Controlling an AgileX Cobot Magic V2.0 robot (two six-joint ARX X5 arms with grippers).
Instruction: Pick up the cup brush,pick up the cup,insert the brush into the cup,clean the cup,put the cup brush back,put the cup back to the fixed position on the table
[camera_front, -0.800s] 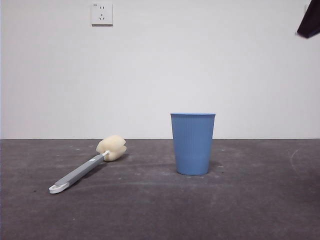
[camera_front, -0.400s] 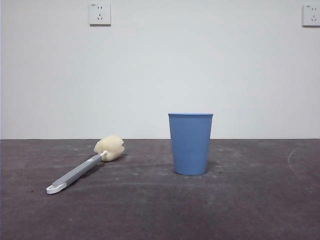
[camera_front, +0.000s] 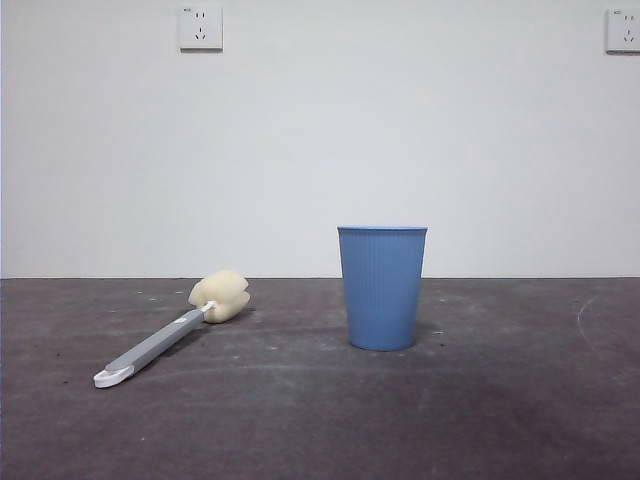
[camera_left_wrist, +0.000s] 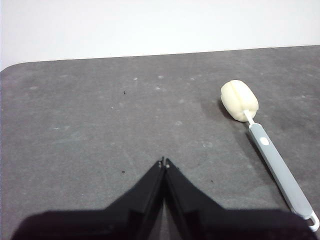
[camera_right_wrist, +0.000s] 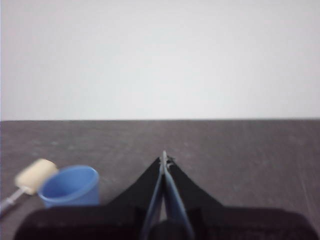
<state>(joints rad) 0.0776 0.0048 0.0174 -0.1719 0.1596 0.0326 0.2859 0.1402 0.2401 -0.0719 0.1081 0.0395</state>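
The blue ribbed cup (camera_front: 382, 288) stands upright on the dark grey table (camera_front: 500, 400), right of centre in the front view. To its left lies the cup brush (camera_front: 172, 329), its cream sponge head towards the wall and its white looped end towards the camera. Neither arm shows in the front view. My left gripper (camera_left_wrist: 164, 162) is shut with nothing in it, well clear of the cup brush (camera_left_wrist: 265, 145). My right gripper (camera_right_wrist: 164, 159) is also shut and empty, raised beside the cup (camera_right_wrist: 70, 186), with the sponge head (camera_right_wrist: 35, 176) behind it.
A white wall backs the table, with one socket plate (camera_front: 200, 28) high on the left and another (camera_front: 622, 30) at the top right corner. The table's rounded corner (camera_left_wrist: 12, 70) shows in the left wrist view.
The black arm tip at the top right corner has left the front view, uncovering the right socket plate. The cup and the brush stay in place.
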